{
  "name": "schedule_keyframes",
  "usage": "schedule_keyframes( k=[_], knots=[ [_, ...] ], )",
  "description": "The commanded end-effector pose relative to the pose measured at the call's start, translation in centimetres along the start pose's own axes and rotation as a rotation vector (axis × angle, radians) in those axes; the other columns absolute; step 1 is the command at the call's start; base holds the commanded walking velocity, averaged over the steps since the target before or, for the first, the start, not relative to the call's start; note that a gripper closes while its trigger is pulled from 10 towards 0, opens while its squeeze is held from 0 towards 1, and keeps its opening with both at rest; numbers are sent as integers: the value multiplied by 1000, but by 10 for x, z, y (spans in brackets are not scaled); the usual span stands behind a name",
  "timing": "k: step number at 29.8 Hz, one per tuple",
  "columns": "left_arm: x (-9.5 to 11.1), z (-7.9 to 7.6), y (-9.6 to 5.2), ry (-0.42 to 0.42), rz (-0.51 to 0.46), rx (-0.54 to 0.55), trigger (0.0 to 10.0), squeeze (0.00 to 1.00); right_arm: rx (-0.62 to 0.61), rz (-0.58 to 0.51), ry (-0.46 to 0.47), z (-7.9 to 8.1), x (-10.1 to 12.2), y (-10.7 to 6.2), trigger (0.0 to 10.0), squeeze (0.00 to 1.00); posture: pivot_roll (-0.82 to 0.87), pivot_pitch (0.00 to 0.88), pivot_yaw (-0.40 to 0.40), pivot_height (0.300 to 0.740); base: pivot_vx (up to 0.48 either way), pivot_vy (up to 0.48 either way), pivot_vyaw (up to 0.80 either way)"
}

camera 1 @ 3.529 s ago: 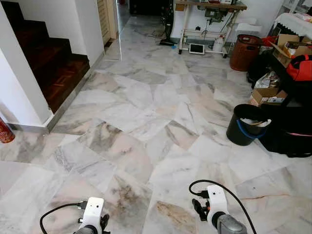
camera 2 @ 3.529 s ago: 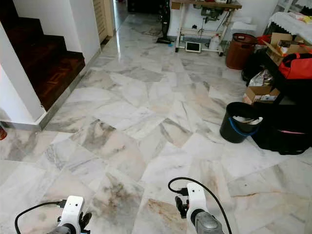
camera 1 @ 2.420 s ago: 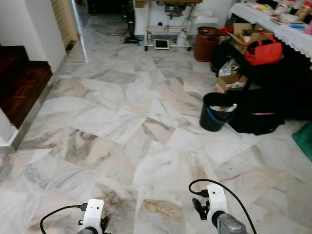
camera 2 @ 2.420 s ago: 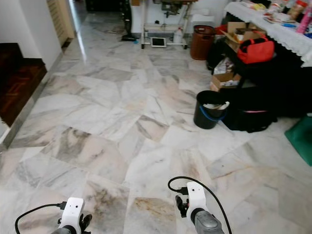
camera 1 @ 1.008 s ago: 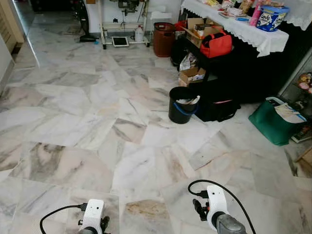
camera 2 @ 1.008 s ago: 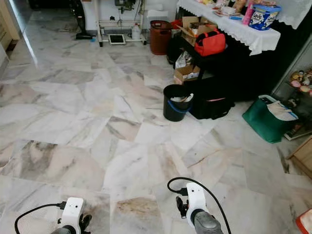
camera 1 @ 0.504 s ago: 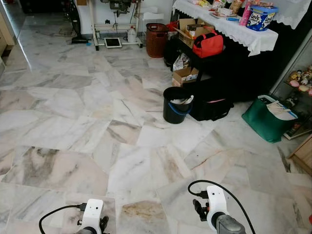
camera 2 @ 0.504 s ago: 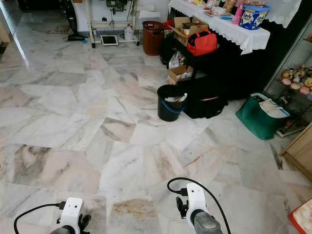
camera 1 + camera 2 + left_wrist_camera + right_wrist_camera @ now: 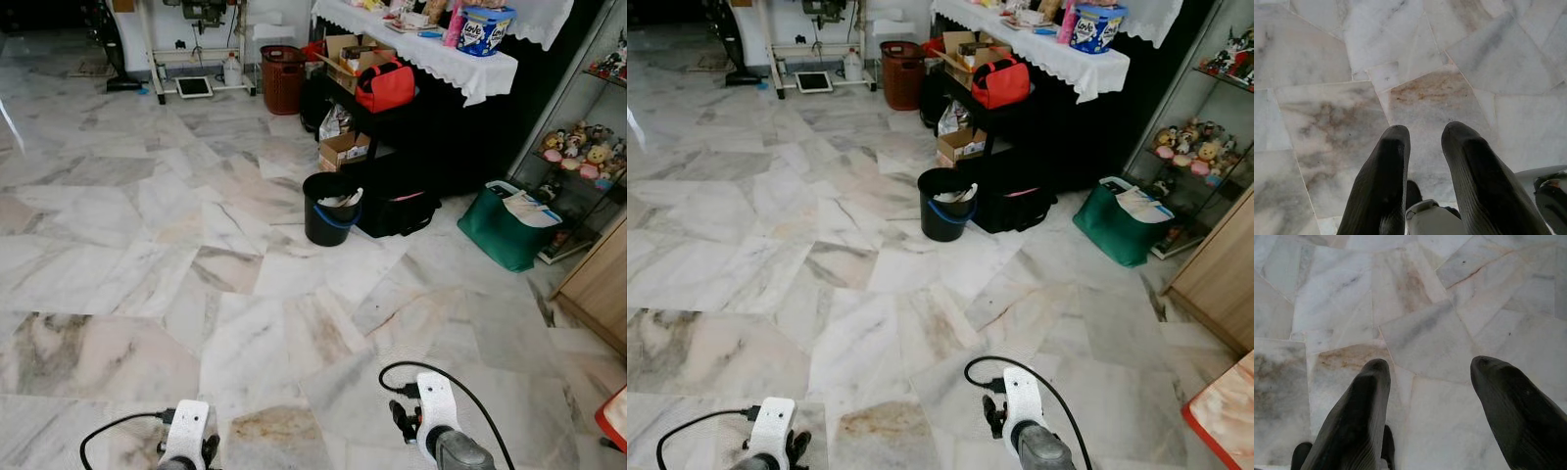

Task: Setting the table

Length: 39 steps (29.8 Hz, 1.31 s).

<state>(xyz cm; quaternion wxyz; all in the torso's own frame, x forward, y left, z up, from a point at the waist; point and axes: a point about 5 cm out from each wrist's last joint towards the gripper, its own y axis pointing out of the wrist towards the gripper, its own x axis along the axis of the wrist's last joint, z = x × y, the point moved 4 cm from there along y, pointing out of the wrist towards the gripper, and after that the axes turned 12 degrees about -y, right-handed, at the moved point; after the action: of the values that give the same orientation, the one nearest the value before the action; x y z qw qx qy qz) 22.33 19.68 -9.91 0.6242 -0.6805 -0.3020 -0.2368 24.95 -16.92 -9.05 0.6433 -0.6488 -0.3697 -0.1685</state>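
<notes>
Right wrist view shows the right pincer (image 9: 1427, 369) spread wide over the marble floor (image 9: 1420, 333), holding nothing; the left pincer (image 9: 1422, 134) hangs with a narrow gap, also empty. Far ahead, a worktop (image 9: 431, 54) under a white cloth carries a blue tub (image 9: 486, 29) and, apparently, tableware, beyond a black bucket (image 9: 328, 209).

The frame edge is cutting off the orange-rimmed object (image 9: 1222, 411) at lower right, and the tabletop items (image 9: 411, 18) are too small to identify.
</notes>
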Motion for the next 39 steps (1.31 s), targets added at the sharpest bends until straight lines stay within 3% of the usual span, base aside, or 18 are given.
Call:
schedule_keyframes(
  k=[1, 8, 13, 39],
  knots=[
    [-2, -3, 0, -6, 5, -2, 10000, 0, -17, 7, 8, -7, -1, -1, 10000, 0, 102, 0, -79, 740, 0, 0, -669],
    [-1, -6, 1, 9, 3, -13, 10000, 0, -21, 6, 6, -8, -1, -1, 10000, 0, 100, 0, -84, 740, 0, -69, -663],
    [-1, -7, 1, -35, -4, -10, 10000, 0, -21, 5, 3, -9, 0, -1, 10000, 0, 99, 0, -85, 740, 0, -192, -668],
    [0, -8, 2, -5, -4, -17, 10000, 0, -31, 5, 6, -10, 0, -1, 10000, 0, 92, 0, -84, 740, 0, -30, -666]
  ],
)
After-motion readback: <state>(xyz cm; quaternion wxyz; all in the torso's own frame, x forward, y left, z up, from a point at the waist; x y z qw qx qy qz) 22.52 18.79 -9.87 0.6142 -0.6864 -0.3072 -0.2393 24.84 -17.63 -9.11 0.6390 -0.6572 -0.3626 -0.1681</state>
